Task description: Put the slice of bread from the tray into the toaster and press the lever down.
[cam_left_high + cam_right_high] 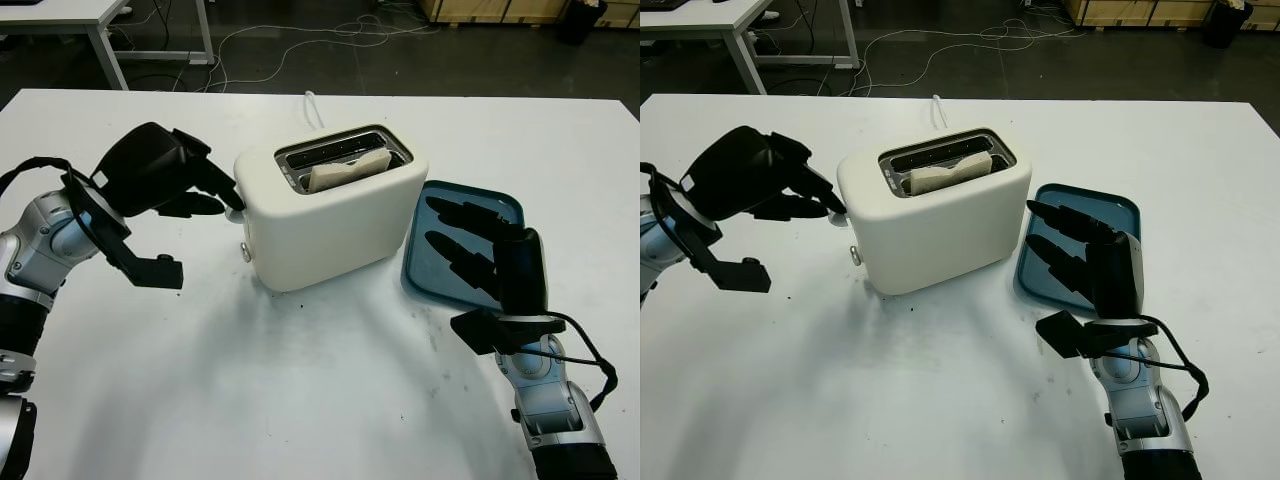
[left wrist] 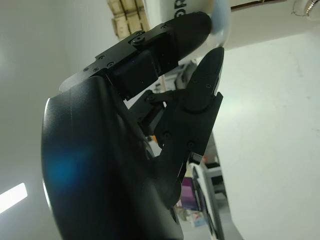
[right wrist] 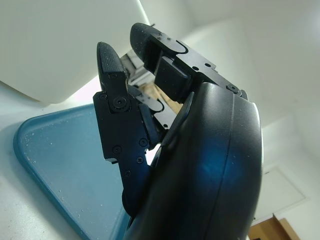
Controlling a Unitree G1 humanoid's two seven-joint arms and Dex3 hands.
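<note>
— Right, where's my left hand (image 1: 165,175) sitting?

— Against the toaster's (image 1: 335,215) end wall. I see its black fingertips (image 1: 225,190) touching the small pale lever (image 1: 237,214) there, curled narrow, gripping nothing.

— And beyond the fingers?

— Smooth cream shell, rounded corners, metal-lined slots on top. The slice of bread (image 1: 348,170) stands in the nearer slot, its pale top edge poking out.

— My right hand (image 1: 470,240)?

— Open, holding nothing, hovering over the tray (image 1: 500,205), just past the toaster's other end. That tray is blue plastic, shallow, with a raised rim and rounded corners.

— Room around it?

— Bare white table (image 1: 300,400) in front of both hands, broad and flat, with its far edge well behind the toaster.
</note>
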